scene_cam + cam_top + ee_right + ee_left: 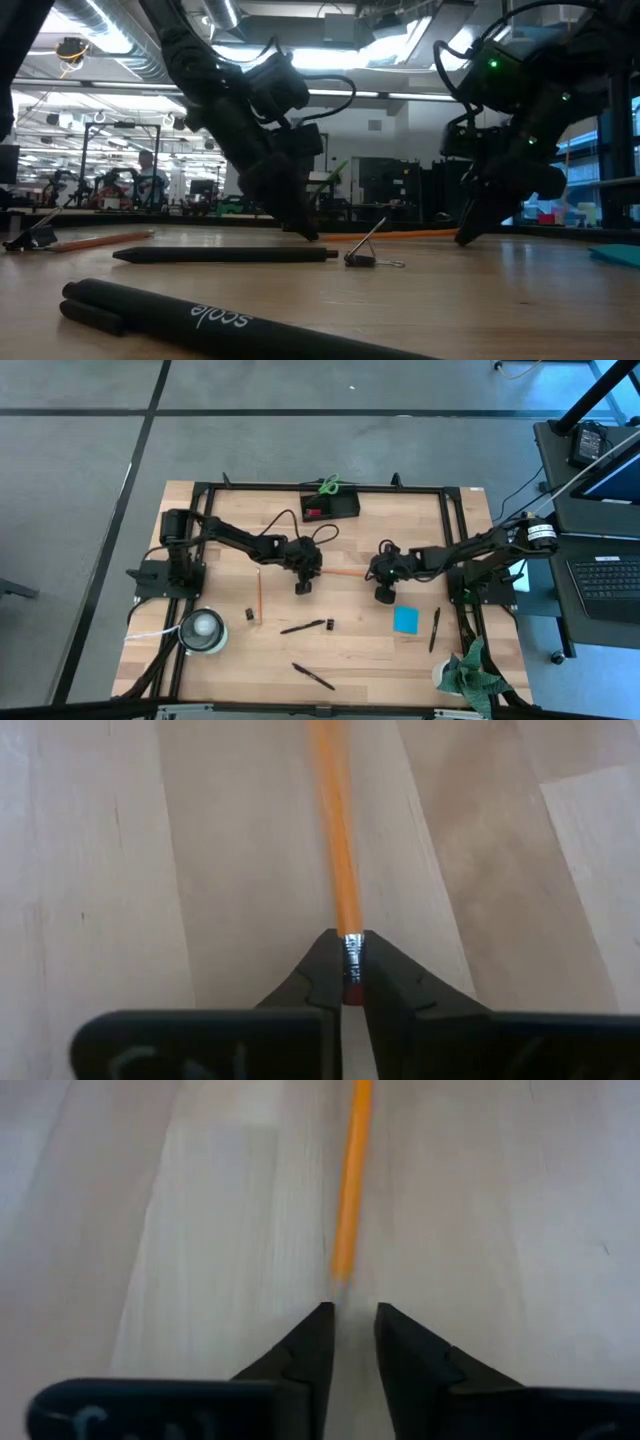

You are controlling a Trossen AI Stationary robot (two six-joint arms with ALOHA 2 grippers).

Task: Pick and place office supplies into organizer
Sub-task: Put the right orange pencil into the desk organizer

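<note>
The organizer sits at the far edge of the wooden surface, with green-handled scissors standing in it; its compartments are too small to make out from above, and in the low view it is hidden behind the arms. An orange pencil lies flat mid-surface between the two arms, its long axis running left to right; in the high view both ends vanish under the grippers. The right gripper has its jaws clamped on the eraser end, the metal ferrule showing just between the tips. The left gripper is at the opposite end with its jaws slightly apart, the pencil's tip lying just ahead of the gap; whether it touches either finger is unclear, as that end is blurred. Nearer the front, a second pencil lies with its long axis front to back, a small black clip just beside it. A black pen lies almost left to right with another clip at its end, a second pen lies aslant near the front edge, and a third lies close to the blue note pad. A round white device sits front left and a green object front right, partly cut off by the frame rail
</note>
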